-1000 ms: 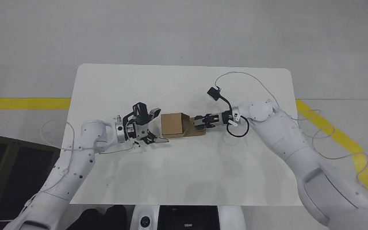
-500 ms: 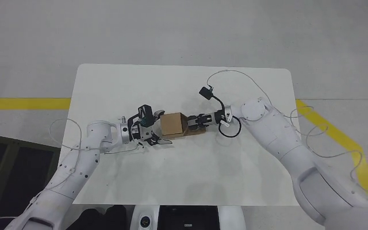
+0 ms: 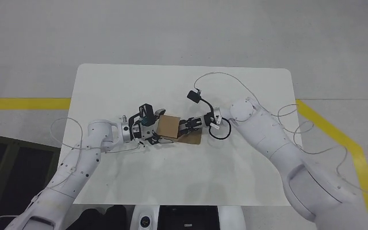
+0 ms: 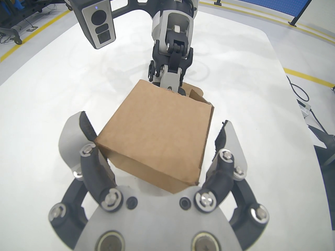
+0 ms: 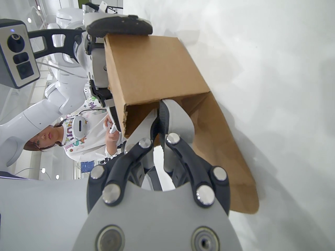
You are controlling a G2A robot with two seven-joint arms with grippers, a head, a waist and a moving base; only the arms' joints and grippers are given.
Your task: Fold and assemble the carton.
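A brown carton lies near the middle of the white table, its open end toward the right arm and one flap flat on the table. My right gripper is shut, with its fingertips pushed in at that open end; the flap spreads beside it. At the closed end, my left gripper is open with the carton between its fingers. One finger touches a carton corner. The right gripper reaches in at the far end in the left wrist view.
The table has bare room on every side of the carton. A thin cable loops over the back right of the table from the right arm. The table's front edge is near both arms' elbows.
The right arm has moved left with the carton, sliding it between the left gripper's open fingers. The carton has turned slightly. The left gripper has barely shifted.
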